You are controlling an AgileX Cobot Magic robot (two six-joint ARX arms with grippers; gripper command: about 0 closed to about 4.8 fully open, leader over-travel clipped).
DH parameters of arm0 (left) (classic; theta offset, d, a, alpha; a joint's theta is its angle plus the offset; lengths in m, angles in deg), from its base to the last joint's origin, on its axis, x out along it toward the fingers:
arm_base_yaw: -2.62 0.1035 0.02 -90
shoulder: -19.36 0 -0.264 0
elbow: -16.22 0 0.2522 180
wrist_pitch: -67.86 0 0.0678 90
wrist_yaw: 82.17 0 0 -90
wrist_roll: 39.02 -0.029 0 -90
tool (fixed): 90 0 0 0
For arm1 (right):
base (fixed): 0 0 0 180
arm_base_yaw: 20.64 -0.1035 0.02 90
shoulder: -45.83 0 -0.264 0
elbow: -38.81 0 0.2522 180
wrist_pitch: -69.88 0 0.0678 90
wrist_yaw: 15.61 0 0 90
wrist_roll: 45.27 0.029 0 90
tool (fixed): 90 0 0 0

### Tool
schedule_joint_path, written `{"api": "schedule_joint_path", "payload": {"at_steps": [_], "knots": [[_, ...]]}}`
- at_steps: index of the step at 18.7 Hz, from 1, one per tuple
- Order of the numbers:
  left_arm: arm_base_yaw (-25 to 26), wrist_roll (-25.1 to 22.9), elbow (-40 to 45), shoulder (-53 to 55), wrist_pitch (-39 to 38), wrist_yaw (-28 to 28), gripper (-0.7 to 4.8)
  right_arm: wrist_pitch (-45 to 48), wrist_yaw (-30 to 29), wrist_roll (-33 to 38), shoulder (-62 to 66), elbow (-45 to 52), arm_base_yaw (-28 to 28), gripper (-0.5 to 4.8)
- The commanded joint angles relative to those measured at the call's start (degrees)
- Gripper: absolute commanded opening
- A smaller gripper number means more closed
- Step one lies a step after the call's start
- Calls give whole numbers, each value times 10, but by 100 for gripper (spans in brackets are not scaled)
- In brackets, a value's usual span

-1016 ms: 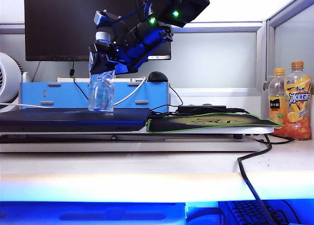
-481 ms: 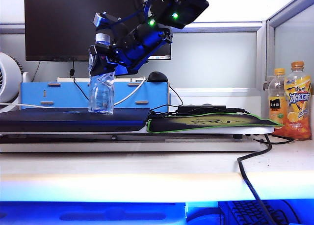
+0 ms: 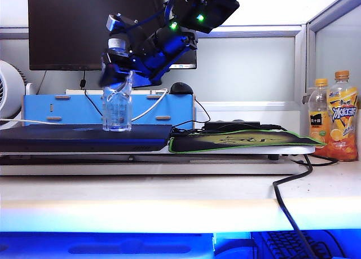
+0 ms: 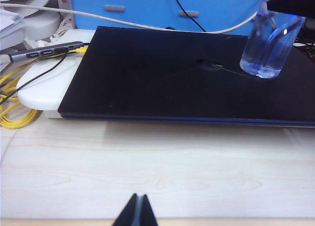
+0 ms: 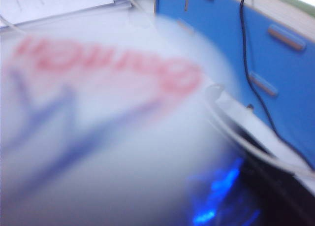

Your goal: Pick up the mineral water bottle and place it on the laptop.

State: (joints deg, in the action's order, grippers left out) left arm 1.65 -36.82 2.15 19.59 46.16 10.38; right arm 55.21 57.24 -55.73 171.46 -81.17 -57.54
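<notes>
While the arm hangs over the desk: the clear plastic mineral water bottle [image 3: 117, 104] with white cap stands upright on the thin dark navy laptop [image 3: 84, 136].
Bottle's place: toward the laptop's right end, base flat on the lid [image 4: 187, 73], in front of the blue drawer unit [image 3: 67, 109].
Right gripper [image 3: 117, 70]: around the bottle's upper part, fingers parted; whether they touch the plastic cannot be told.
Right wrist view: a blurred pale label with red lettering [image 5: 103, 63] covers its left and middle.
Left gripper [image 4: 136, 213]: low over the pale wooden table [image 4: 157, 167], fingertips pressed together, holding nothing.
Bystanders: two orange-capped juice bottles [image 3: 334, 115] at far right, a green-edged black mouse pad [image 3: 242, 140] beside the laptop.
</notes>
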Motion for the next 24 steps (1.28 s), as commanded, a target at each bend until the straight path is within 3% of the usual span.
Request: {"api": "schedule_joint_path", "payload": {"at_steps": [1,17,24], "knots": [[1,0,-1,0,3,2,-2,22,7,0,-4,-6,-3,464],[1,0,-1,0,3,2,-2,31,20,-1,-84,-7,-3,464],[1,0,-1,0,3,2,-2,-73,269,-63,-193,-7,-2,464]]}}
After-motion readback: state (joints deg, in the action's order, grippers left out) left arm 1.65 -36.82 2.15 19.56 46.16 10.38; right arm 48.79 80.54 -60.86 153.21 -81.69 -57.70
